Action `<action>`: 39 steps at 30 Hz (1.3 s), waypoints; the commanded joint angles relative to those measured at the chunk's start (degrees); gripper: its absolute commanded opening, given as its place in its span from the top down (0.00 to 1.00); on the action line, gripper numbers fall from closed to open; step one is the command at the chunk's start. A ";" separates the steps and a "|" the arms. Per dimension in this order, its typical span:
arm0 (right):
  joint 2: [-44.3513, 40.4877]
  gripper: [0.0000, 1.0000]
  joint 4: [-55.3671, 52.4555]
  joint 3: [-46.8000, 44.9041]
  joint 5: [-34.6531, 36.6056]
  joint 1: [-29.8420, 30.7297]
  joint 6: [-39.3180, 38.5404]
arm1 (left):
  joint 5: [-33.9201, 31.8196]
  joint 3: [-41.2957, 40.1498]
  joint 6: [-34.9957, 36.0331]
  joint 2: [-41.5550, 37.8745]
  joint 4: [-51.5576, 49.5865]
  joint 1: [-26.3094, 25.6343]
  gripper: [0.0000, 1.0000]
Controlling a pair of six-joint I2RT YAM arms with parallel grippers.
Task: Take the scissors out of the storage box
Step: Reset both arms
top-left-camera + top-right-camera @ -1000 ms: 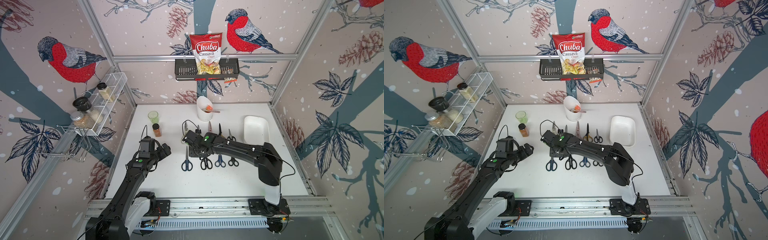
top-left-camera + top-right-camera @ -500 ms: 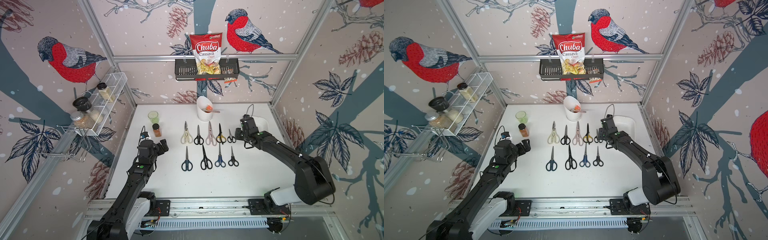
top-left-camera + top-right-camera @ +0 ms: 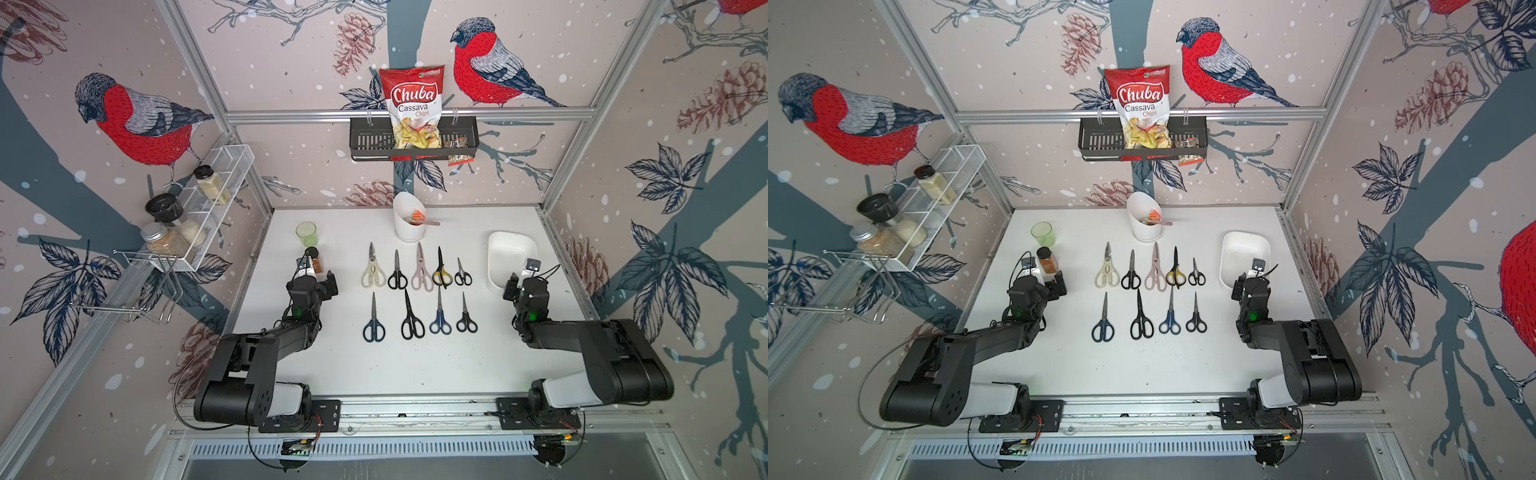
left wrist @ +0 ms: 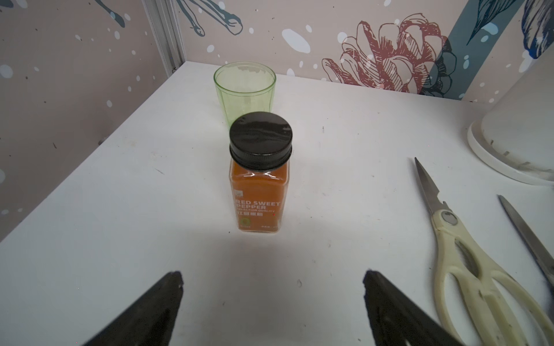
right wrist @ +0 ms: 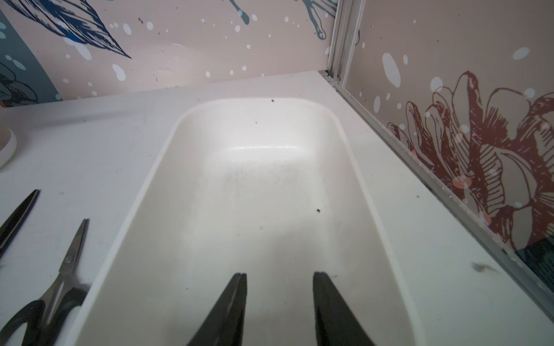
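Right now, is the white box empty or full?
Empty. In the right wrist view the storage box is bare inside; the scissors lie on the table.

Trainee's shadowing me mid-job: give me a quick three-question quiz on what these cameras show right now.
1. How many scissors lie on the table?
2. True or false: the storage box holds a pair.
3. What stands nearest the left gripper? A) chip bag B) spice jar C) white holder

Key: 1. Nine, in two rows. 2. False; it is empty. 3. B.
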 commanded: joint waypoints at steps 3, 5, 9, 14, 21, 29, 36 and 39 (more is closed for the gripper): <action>0.72 0.49 15.08 -2.37 -5.85 -3.63 -0.72 | -2.44 0.32 2.19 0.39 7.72 -1.33 0.02; 3.81 0.46 22.18 -3.70 -7.87 -4.44 -0.82 | -4.21 -0.76 2.57 -0.40 9.01 -2.29 0.02; 3.24 0.00 19.40 -2.80 -10.05 -5.71 0.08 | -6.37 -1.38 5.12 -0.87 10.28 -5.18 0.02; 2.41 0.00 16.55 -1.97 -9.79 -5.58 -0.01 | -1.17 4.04 7.86 0.26 3.06 -5.55 0.02; 2.01 0.00 14.75 -1.54 -9.87 -5.58 0.07 | -4.58 9.01 10.88 7.20 -0.92 -5.02 0.03; 1.97 0.00 14.67 -1.45 -9.92 -5.57 0.07 | -5.73 5.96 12.53 8.73 8.91 -2.66 0.03; 2.02 0.00 14.61 -1.45 -9.92 -5.58 0.07 | -1.61 -1.99 5.61 5.81 19.45 3.73 0.03; 1.90 0.00 14.60 -1.45 -9.96 -5.62 0.08 | -3.79 -4.89 6.36 6.60 25.20 2.44 0.03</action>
